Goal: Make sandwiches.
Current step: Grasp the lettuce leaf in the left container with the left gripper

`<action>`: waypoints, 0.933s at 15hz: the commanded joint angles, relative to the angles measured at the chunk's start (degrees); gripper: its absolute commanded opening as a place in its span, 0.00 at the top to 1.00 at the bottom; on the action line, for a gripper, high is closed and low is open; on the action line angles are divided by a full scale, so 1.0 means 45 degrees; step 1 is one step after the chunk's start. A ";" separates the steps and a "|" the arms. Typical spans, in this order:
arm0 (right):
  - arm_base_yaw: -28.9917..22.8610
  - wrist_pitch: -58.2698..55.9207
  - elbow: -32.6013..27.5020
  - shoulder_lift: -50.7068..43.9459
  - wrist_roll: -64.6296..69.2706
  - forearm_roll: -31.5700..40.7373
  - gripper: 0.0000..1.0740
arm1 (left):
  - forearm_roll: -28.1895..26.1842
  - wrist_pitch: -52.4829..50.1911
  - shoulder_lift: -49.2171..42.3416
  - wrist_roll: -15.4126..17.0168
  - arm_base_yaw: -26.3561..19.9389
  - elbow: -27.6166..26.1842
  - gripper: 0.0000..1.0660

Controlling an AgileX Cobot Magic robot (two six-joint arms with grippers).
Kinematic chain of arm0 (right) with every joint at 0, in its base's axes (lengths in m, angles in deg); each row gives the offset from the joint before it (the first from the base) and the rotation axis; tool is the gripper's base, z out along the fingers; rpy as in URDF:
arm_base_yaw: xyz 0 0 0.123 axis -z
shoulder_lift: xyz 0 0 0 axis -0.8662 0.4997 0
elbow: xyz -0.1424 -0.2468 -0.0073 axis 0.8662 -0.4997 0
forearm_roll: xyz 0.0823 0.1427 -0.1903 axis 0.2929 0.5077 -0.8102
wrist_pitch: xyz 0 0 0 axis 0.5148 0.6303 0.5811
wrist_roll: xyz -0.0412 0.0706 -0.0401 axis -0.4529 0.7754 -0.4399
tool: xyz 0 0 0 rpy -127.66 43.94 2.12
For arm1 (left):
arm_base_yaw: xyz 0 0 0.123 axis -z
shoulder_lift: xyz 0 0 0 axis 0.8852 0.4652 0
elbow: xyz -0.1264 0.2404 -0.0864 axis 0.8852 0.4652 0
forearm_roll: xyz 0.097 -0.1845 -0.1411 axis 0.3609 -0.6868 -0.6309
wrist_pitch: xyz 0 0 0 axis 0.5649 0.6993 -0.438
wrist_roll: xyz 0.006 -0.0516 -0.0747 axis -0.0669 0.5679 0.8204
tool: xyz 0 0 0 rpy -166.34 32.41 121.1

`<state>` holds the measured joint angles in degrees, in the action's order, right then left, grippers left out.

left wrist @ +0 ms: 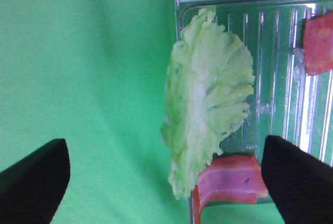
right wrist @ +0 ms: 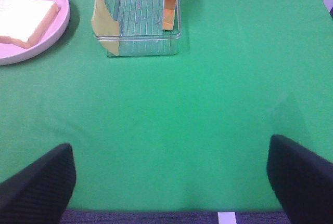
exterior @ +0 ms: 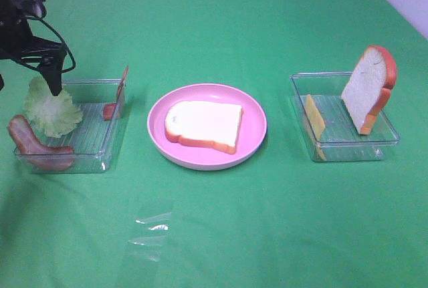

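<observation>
One tray [exterior: 93,149]: lettuce [exterior: 52,111], bacon [exterior: 30,139] | other tray [exterior: 354,149]: cheese [exterior: 314,115], bread [exterior: 366,91] | left end effector [left wrist: 165,141], right end effector [right wrist: 169,143] wide

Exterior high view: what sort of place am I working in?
Probably a staged tabletop test setup, not a real kitchen: a plain green cloth covers the surface, and toy lettuce and a bread slice lean in clear trays either side of a pink plate.

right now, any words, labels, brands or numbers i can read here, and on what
No readable text anywhere.
The left tray, right tray, pink plate, bread slice, upright slice, lettuce, bacon and cheese carry no print.
A white patch at the right wrist view's edge is too small to tell.
</observation>
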<state>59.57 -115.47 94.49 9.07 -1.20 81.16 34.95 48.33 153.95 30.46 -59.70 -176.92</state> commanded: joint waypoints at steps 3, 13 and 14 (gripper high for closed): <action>0.0000 0.0038 -0.0038 -0.0293 -0.0076 -0.0025 0.11 | -0.0127 0.0420 0.0140 -0.0076 0.0000 -0.0038 0.22; 0.0000 0.0038 -0.0038 -0.0293 -0.0076 -0.0025 0.11 | -0.0331 0.0458 0.0522 -0.0102 0.0000 -0.0038 0.83; 0.0000 0.0038 -0.0038 -0.0293 -0.0076 -0.0025 0.11 | -0.0331 0.0458 0.0522 -0.0280 0.0000 -0.0038 0.91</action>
<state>59.57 -115.47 94.49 9.07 -1.20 81.16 33.91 48.33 156.07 29.60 -59.70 -176.98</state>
